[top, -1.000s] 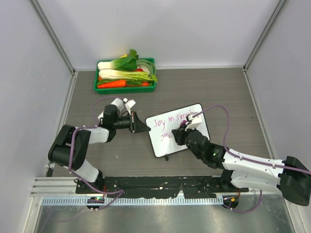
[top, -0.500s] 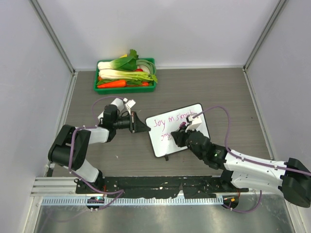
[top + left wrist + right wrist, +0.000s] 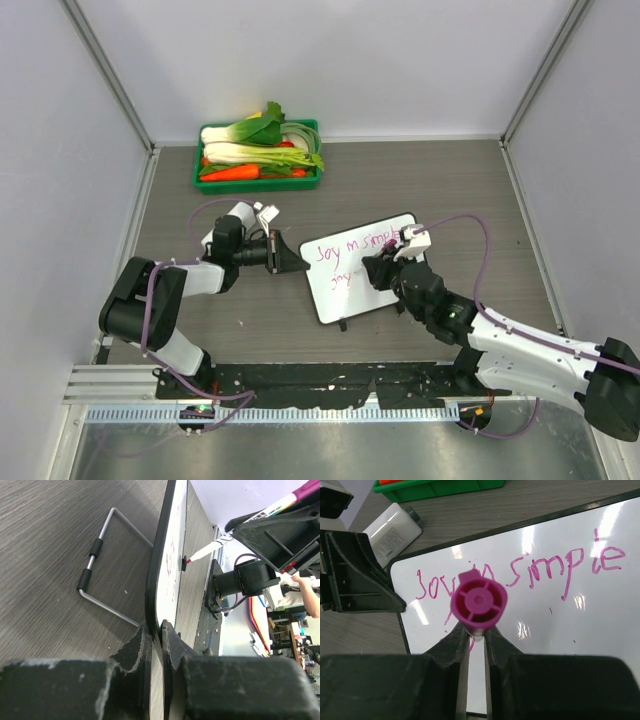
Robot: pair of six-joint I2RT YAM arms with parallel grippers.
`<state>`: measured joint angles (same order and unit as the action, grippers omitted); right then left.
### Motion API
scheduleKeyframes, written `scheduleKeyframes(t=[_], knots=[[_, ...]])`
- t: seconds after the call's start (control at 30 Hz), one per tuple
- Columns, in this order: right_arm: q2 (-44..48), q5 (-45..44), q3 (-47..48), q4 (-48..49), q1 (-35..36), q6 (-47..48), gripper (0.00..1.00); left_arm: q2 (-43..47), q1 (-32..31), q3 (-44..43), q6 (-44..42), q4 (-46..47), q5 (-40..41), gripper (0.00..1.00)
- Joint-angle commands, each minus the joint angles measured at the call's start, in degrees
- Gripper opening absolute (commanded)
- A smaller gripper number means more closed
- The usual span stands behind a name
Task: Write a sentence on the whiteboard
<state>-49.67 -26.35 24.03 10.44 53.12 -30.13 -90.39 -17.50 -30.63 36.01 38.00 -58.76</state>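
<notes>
The whiteboard lies on the table mid-view, with a pink sentence reading "Joy in simple" and a second line begun below it. My left gripper is shut on the whiteboard's left edge; the board shows edge-on in the left wrist view. My right gripper is shut on a pink marker, held upright over the board with its tip just off the second line. The board and the writing fill the right wrist view. The marker tip is clear of the board face.
A green tray of vegetables stands at the back left. A white bottle lies beside the left gripper. The board's wire stand rests on the table. Grey walls enclose the table on three sides.
My right gripper with the marker has shifted slightly right along the second line, and the right arm has swung with it. The left gripper and board have not moved.
</notes>
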Motion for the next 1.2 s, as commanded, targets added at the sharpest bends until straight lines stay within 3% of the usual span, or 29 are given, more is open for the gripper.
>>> scheduleKeyframes(t=[0.0,0.67,1.17], knots=[[-1.92,-2.22,3.39,0.72,-1.00,0.86,0.02,-1.11,-0.87,0.40,-3.49,-2.14,-0.12,0.00],[-4.99,-0.63,2.51,4.59,-2.50,0.51,0.01,-1.28,-0.78,0.31,-3.40,-2.14,-0.21,0.00],[-4.30,0.25,1.11,1.08,-2.67,0.16,0.02,-1.28,-0.79,0.31,-3.49,-2.14,-0.13,0.00]])
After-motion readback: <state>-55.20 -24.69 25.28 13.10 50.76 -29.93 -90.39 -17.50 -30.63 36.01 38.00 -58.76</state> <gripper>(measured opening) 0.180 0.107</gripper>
